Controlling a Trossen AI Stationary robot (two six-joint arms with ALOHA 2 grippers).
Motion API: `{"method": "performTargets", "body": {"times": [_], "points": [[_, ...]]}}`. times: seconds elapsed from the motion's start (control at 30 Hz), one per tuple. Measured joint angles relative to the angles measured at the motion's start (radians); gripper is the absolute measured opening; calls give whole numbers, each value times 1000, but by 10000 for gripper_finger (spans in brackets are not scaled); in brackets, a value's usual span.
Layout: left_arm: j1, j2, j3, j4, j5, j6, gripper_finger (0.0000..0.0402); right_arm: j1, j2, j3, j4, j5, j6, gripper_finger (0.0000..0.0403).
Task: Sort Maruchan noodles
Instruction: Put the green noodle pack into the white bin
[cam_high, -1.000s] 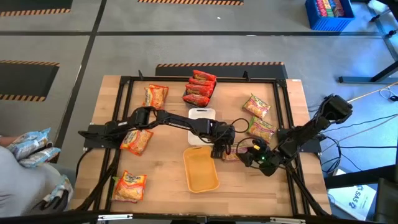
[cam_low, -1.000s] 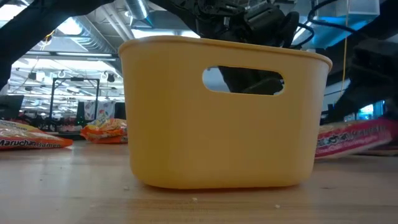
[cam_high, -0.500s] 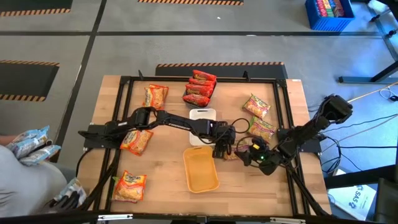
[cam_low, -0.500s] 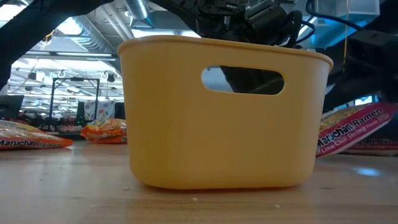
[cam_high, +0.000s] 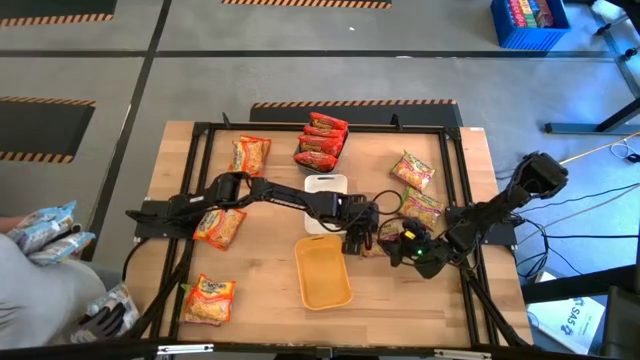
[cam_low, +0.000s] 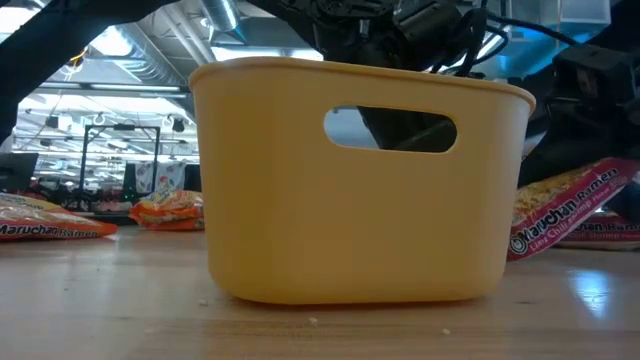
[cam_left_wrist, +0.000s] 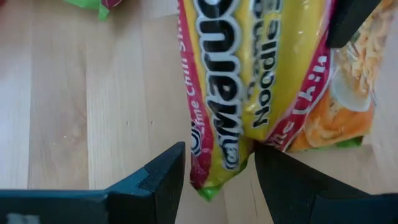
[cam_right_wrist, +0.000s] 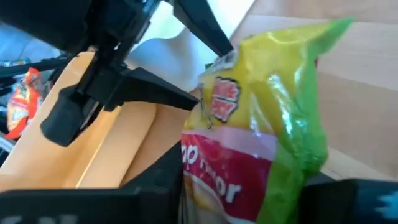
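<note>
A yellow, red and green Maruchan noodle packet (cam_high: 378, 246) sits between my two grippers, right of the yellow bin (cam_high: 322, 272). My left gripper (cam_high: 358, 240) reaches in from the table's left and is part open around one end of it. My right gripper (cam_high: 398, 245) comes from the right and is shut on the other end. In the low view the packet (cam_low: 570, 205) slants, with its right end raised. A second packet (cam_left_wrist: 339, 106) lies flat on the wood beside it. My left gripper has the packet's narrow end (cam_left_wrist: 221, 165) between its two fingers (cam_left_wrist: 165, 180), which slant down from the table's left. The printed face bulges toward the wrist camera and there is a gap between the packet and the left finger. My right gripper pinches the packet's green-edged end (cam_right_wrist: 249, 180) between its fingers, slanting down from the table's right. That end is lifted; the packet's lower left corner (cam_low: 518, 245) rests on the table.
A white tray (cam_high: 325, 183) lies under my left arm. Red packets (cam_high: 320, 140) are stacked at the far middle, orange ones (cam_high: 220, 225) lie on the left, and green-and-red ones (cam_high: 412, 170) on the right. A person holding packets (cam_high: 50, 235) stands at the left edge.
My right gripper has shut on the packet's right end. The packet lay flat beside the bin; now its right end is tipped up while its left corner stays on the table. My left gripper has kept still.
</note>
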Motion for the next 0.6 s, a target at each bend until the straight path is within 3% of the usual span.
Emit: {"method": "performTargets", "body": {"times": [0.17, 0.4, 0.6], "points": [[-8, 0, 69, -88, -12, 9, 188, 0, -21, 0, -1, -19, -85, 125], [-34, -2, 196, -260, -94, 29, 188, 0, -129, -2, -30, -126, -248, 126], [-46, -105, 160, -272, -124, 37, 188, 0, -189, -3, -26, -116, -400, 115]]}}
